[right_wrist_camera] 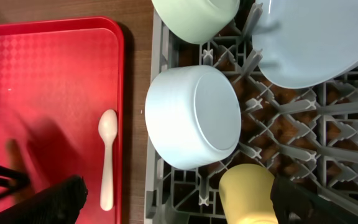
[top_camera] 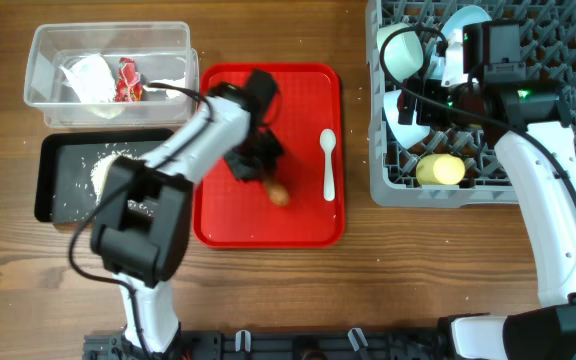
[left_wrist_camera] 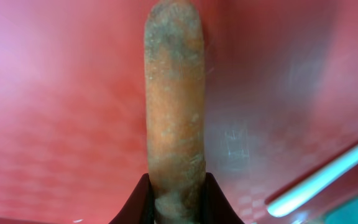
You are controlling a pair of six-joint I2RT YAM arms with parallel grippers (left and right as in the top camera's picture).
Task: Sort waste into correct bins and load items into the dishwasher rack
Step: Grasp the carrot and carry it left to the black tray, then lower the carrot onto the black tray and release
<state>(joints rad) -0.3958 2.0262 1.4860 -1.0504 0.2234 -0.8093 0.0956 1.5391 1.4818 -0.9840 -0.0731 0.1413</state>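
Right of the red serving tray (top_camera: 228,215), the grey dishwasher rack (top_camera: 558,40) holds a pale blue plate (right_wrist_camera: 316,43), two bowls (right_wrist_camera: 191,118) and a yellow cup (right_wrist_camera: 247,193) beneath the right tool (right_wrist_camera: 176,186), spread wide; at the tray's middle the left tool (left_wrist_camera: 178,193) pinches the orange carrot (left_wrist_camera: 174,93), the white spoon (top_camera: 329,160) lying near the tray's right edge

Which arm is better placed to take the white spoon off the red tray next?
Right: the right hand is open above the rack, near the spoon; the left hand is shut on the carrot.
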